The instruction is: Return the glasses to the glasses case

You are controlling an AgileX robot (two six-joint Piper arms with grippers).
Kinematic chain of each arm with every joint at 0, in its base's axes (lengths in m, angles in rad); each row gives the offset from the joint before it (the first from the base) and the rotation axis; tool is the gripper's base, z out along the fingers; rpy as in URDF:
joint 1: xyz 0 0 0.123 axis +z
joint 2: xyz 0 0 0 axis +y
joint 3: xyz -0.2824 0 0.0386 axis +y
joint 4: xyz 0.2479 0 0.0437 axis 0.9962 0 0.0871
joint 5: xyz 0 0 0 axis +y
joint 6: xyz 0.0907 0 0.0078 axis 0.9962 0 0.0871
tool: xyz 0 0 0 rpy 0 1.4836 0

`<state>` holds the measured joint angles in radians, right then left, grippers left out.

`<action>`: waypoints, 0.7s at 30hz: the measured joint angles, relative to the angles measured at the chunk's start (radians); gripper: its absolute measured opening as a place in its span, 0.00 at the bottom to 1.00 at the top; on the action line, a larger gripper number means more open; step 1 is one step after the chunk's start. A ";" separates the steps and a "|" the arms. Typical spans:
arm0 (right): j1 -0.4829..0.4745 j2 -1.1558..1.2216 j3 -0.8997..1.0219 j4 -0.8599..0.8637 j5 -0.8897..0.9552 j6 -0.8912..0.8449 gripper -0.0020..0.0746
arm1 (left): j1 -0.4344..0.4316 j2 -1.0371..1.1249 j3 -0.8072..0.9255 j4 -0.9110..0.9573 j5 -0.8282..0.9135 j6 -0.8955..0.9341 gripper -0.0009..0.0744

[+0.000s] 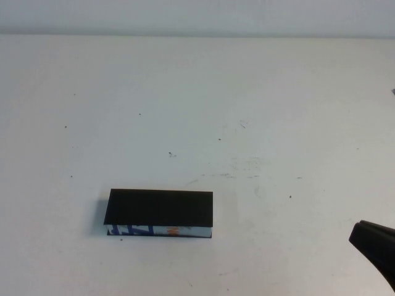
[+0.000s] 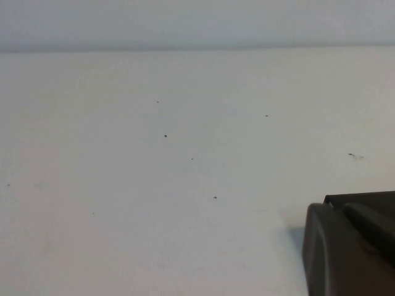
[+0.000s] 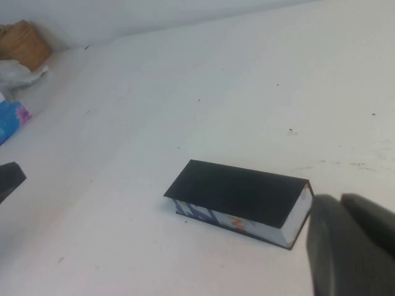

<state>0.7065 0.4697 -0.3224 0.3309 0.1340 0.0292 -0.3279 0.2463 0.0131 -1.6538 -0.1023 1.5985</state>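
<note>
Crosswise, glasses case (image 1: 160,209), left claw (image 2: 353,245), right claw (image 1: 375,244) nearby

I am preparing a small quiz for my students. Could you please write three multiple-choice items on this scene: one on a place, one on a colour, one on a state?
1. Where on the white table does the rectangular black glasses case lie in the high view?
A. near side, left of centre
B. far right corner
C. against the far edge

2. What colours are printed on the case's white front edge?
A. green and red
B. blue and orange
C. yellow only

3. What is the state of the case?
A. lid closed
B. lid open, glasses inside
C. standing on end

Answers:
1 A: it lies low and left of centre, apart from the right gripper at the near right edge.
2 B: both colours show.
3 A: the black lid lies flat, no glasses visible. The left gripper shows only in the wrist views.
</note>
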 joint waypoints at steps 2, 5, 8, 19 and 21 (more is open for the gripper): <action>0.000 0.000 0.000 0.002 -0.002 0.000 0.01 | 0.000 -0.002 0.000 0.000 -0.001 0.000 0.01; 0.000 0.000 0.000 0.002 -0.002 0.000 0.01 | 0.000 -0.002 0.000 -0.001 -0.002 0.000 0.01; 0.000 0.000 0.000 0.004 0.024 0.000 0.01 | 0.000 -0.002 0.000 -0.002 -0.002 0.000 0.01; 0.000 0.000 0.000 -0.051 0.108 0.000 0.01 | 0.000 -0.002 0.000 -0.002 -0.002 0.000 0.01; 0.000 -0.005 0.005 -0.121 0.108 0.000 0.01 | 0.000 -0.002 0.000 -0.002 -0.002 0.000 0.01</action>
<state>0.7065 0.4644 -0.3172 0.2094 0.2418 0.0292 -0.3279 0.2448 0.0131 -1.6561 -0.1046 1.5985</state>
